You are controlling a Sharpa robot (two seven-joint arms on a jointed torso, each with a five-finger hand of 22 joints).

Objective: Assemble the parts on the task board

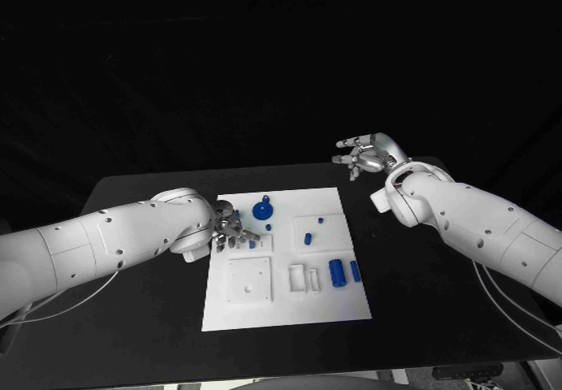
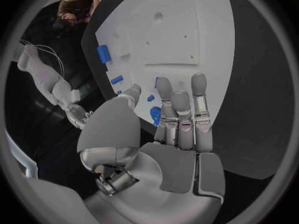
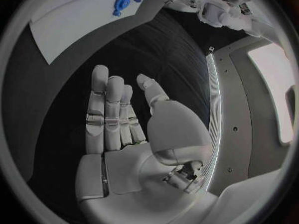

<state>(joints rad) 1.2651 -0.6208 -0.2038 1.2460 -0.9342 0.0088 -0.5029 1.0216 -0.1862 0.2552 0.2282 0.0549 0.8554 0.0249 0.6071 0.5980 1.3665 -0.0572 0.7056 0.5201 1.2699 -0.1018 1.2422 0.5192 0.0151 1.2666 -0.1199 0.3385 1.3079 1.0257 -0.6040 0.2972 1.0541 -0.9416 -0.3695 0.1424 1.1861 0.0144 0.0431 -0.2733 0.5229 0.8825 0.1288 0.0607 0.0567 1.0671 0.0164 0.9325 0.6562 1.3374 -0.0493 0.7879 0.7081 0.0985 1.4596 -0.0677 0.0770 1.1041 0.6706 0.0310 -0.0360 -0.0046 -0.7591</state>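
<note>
White task board (image 1: 287,301) lies flat on the black table (image 1: 445,309), with the left hand (image 1: 231,229) hovering over its left edge toward the far side, fingers straight and side by side above small blue parts (image 2: 154,115), holding nothing. The right hand (image 1: 373,154) hangs well beyond the board's far right corner, its fingers loosely apart and empty.

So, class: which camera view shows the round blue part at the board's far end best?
The head view: the round blue part lies unobstructed on the board, whole outline visible. The right wrist view catches it small near the rim. In the left wrist view, blue shows behind the left hand's fingers, too hidden to tell.
</note>
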